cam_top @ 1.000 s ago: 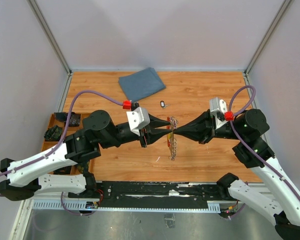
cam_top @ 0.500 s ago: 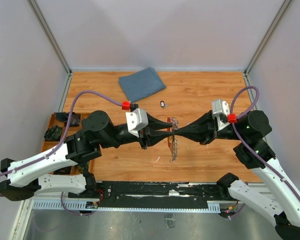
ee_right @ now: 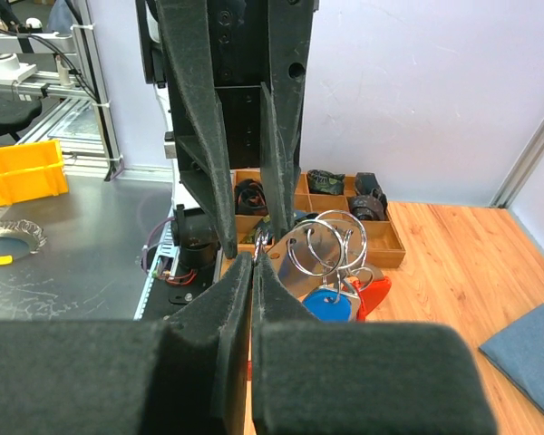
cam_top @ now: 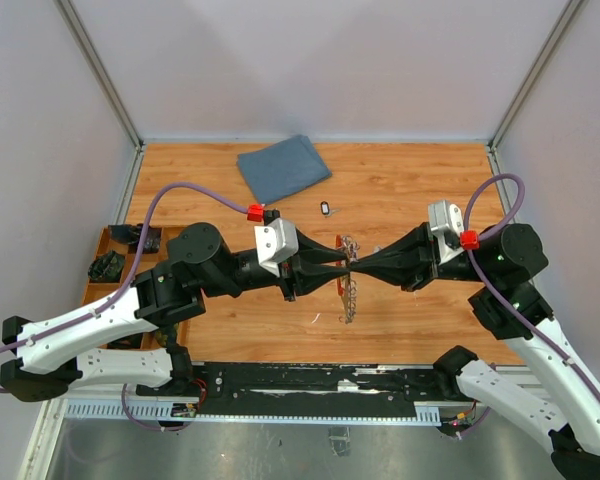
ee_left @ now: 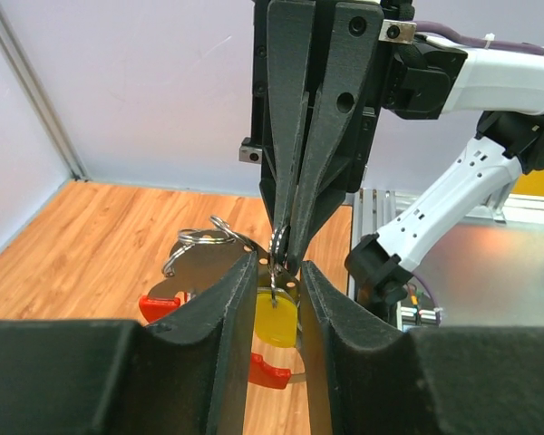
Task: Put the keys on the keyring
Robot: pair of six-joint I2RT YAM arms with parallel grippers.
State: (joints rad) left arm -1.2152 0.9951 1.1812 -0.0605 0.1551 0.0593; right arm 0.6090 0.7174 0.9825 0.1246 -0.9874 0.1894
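- Sitting at the far left edge of the table (cam_top: 420, 190), a wooden tray (cam_top: 108, 240) is holding some small dark things.
- A blue cloth (cam_top: 283, 167) is lying flat at the back of the table, well apart from both arms.
- The left gripper (cam_top: 338, 270) is pointing in from the left, up over the middle of the table. Its two fingers are still a little apart, closing in on the yellow key's plastic head, one finger on each side.
- The keyring (cam_top: 348, 285) is hanging right between the two gripper tips. Its red loop (ee_left: 159, 305) is showing just beside the left gripper's fingers, and its chain (cam_top: 347, 303) is dangling down toward the wood.
- The blue key (ee_right: 329, 305) is hanging under the keyring's silver rings (ee_right: 326, 243), just beside the red loop.
- The right gripper (ee_right: 255, 263) is pointing in from the right, tip to tip with the left one. Its fingers are pressing tight together, pinching one thin ring of the keyring, right above the yellow key.
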